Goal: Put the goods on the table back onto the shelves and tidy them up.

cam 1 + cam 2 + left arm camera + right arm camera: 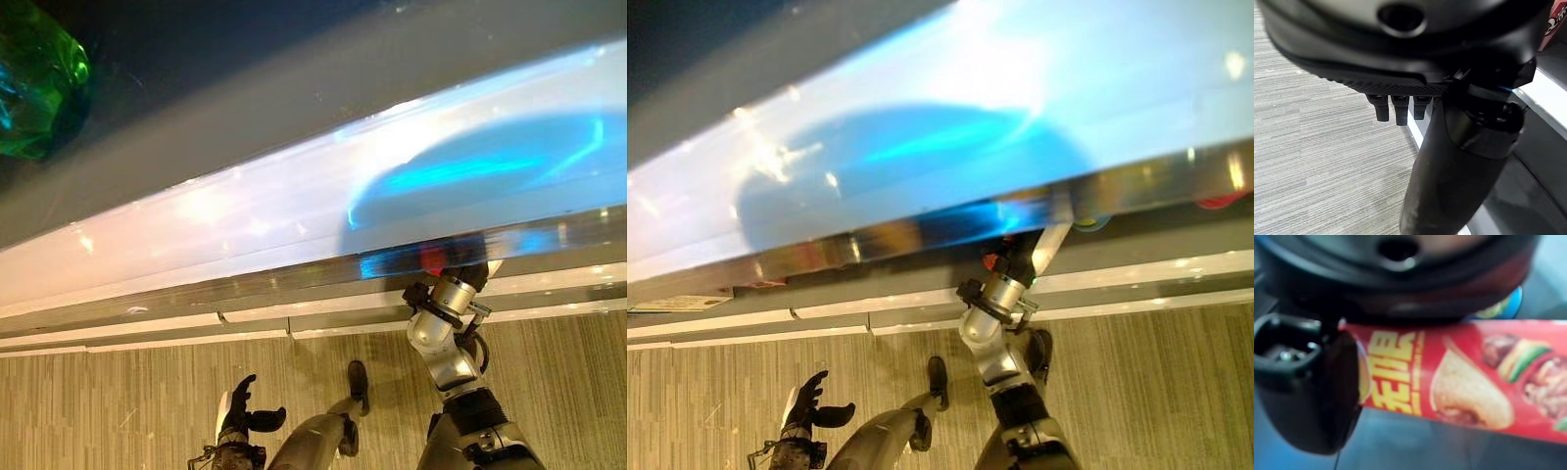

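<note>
1. Left eye view: the right hand [468, 276] reaches up under the front lip of the shelf [294, 211], fingers tucked beneath it, a scrap of red just beside them. The left hand [240, 409] hangs well below the shelf over the carpet [108, 401], fingers loosely spread. A green bottle [37, 83] sits beyond the shelf's far edge.
2. Right eye view: same scene.
3. Left wrist view: the left hand's fingers [1396, 107] hang relaxed, holding nothing.
4. Right wrist view: the right hand's thumb [1317, 396] is clamped against a red chip can [1474, 382] held upright inside the shelf.
</note>
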Controlling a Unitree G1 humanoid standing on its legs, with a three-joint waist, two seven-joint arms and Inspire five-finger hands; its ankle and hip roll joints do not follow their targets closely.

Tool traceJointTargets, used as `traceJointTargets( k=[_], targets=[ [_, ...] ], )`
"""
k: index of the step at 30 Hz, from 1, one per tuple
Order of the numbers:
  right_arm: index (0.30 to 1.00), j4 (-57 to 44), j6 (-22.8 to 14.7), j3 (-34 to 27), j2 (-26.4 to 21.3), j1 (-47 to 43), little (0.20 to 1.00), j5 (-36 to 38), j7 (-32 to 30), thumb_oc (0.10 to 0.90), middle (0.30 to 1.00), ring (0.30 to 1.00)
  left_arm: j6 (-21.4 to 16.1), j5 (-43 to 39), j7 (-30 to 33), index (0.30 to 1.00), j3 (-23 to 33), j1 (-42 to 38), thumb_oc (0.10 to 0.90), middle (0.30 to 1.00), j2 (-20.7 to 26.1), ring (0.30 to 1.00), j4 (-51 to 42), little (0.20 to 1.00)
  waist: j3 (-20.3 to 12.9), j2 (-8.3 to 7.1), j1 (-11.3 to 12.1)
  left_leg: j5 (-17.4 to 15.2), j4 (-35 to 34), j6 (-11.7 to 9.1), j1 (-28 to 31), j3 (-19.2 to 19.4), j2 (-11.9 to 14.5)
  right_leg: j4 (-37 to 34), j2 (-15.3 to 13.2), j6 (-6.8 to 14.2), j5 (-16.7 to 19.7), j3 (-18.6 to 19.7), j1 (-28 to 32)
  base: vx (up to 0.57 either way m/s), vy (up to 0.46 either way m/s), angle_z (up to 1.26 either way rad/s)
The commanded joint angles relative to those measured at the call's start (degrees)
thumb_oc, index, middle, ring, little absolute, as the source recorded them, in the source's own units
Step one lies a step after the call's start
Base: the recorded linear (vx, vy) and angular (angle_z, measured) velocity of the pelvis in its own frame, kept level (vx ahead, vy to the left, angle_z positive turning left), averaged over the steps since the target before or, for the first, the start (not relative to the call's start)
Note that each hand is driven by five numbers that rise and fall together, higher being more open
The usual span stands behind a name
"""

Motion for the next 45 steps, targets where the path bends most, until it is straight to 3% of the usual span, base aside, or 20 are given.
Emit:
traceJointTargets(
  k=[1, 9, 10, 14, 19, 32, 37, 39, 45],
  targets=[
    [0.3, -4.4, -4.1, -0.5, -0.5, -8.1, 0.3, -4.6, -2.4, 0.4, 0.3, 0.3, -1.5, 0.7, 4.5, 0.9, -1.3, -0.1, 0.8, 0.9, 3.9, 0.9, -1.1, 0.9, 0.2, 3.73, 2.5, -6.3, 7.1, 0.2, -3.6, 1.5, -1.0, 1.8, -2.1, 5.1, 0.9, -2.7, 4.3, 0.02, 0.001, 0.09],
    [0.3, -3.1, -4.6, -1.0, -0.1, -10.0, 0.3, -3.9, -2.8, 0.4, 0.3, 0.3, -2.9, 2.0, 6.5, 0.9, -1.8, -1.4, 0.8, 0.9, 4.9, 0.9, -4.0, 0.9, 0.0, 3.39, 3.1, -7.3, 8.9, 0.5, -5.9, 1.3, -1.4, 2.0, -2.6, 5.3, 1.7, -3.4, 3.1, 0.01, -0.014, 0.05],
    [0.3, -3.0, -4.8, -1.8, -0.3, -9.7, 0.3, -4.1, -2.3, 0.4, 0.3, 0.3, -2.4, 0.8, 6.3, 0.9, 1.3, -2.7, 0.8, 0.9, 7.2, 0.9, -2.7, 0.9, -0.1, 3.44, 2.9, -7.5, 9.2, 0.6, -6.1, 1.7, -1.5, 2.0, -2.5, 5.4, 2.3, -3.2, 2.8, 0.02, 0.05, 0.0],
    [0.3, 2.5, -4.8, 2.6, 2.6, -13.2, 0.3, -4.1, -4.4, 0.4, 0.3, 0.3, -5.0, 2.4, 7.8, 0.9, -0.6, -0.2, 0.8, 0.9, 8.1, 0.9, -8.3, 0.9, 0.0, 4.04, 4.5, -7.3, 8.7, 0.5, -6.3, 1.6, -1.3, 1.4, -2.4, 5.4, 2.5, -3.8, 2.5, 0.02, -0.007, -0.1],
    [0.3, 4.7, -2.9, 1.2, 0.3, -17.6, 0.3, -5.7, -4.2, 0.4, 0.3, 0.3, -5.3, 3.1, 8.1, 0.9, -1.6, -0.9, 0.8, 0.9, 8.6, 0.9, -11.5, 0.9, -0.3, 3.91, 5.3, -7.6, 9.4, 0.5, -7.4, 1.4, -1.6, 1.4, -2.6, 5.7, 2.8, -4.4, 2.2, 0.01, -0.021, 0.06],
    [0.3, 4.9, -3.0, -0.5, -0.6, -17.5, 0.3, -4.8, -4.2, 0.4, 0.3, 0.3, -5.1, 6.9, 9.6, 0.9, -1.8, -1.8, 0.8, 0.9, 10.7, 0.9, -14.2, 0.9, -0.9, 2.21, 4.9, -8.5, 10.6, 0.9, -8.8, 0.6, -1.8, 2.3, -2.7, 5.5, 3.1, -4.5, 1.2, 0.01, -0.024, 0.04],
    [0.3, 4.8, -4.4, -0.8, 0.4, -16.0, 0.3, -2.2, -3.6, 0.4, 0.3, 0.3, -4.6, 9.7, 11.2, 0.9, -1.5, -2.8, 0.8, 0.9, 12.4, 0.9, -15.9, 0.9, -0.5, 2.24, 4.1, -8.8, 11.1, 1.0, -9.2, 0.9, -1.7, 2.7, -2.8, 5.4, 2.9, -4.0, 0.4, -0.01, 0.002, -0.33],
    [0.9, 5.7, -5.3, 0.1, 1.4, -15.4, 0.9, -0.2, -2.0, 0.8, 0.9, 0.9, -4.2, 10.9, 12.3, 0.9, -1.1, -3.5, 0.8, 0.9, 13.0, 0.9, -16.3, 0.9, -0.4, 2.18, 3.7, -8.8, 11.2, 1.0, -9.4, 1.0, -1.6, 2.8, -2.8, 5.4, 2.9, -3.9, -0.1, 0.0, 0.002, -0.02],
    [0.9, 5.5, -7.2, 0.9, 2.9, -14.3, 0.9, 1.6, -0.7, 0.8, 0.9, 0.9, -3.4, 15.9, 15.5, 0.9, -0.6, -4.5, 0.8, 0.9, 15.8, 0.9, -19.1, 0.9, -0.8, 1.51, 3.2, -8.8, 10.7, 1.1, -9.2, 1.2, -1.3, 2.9, -2.7, 5.6, 3.4, -4.1, -0.3, -0.01, -0.006, 0.03]
  ],
)
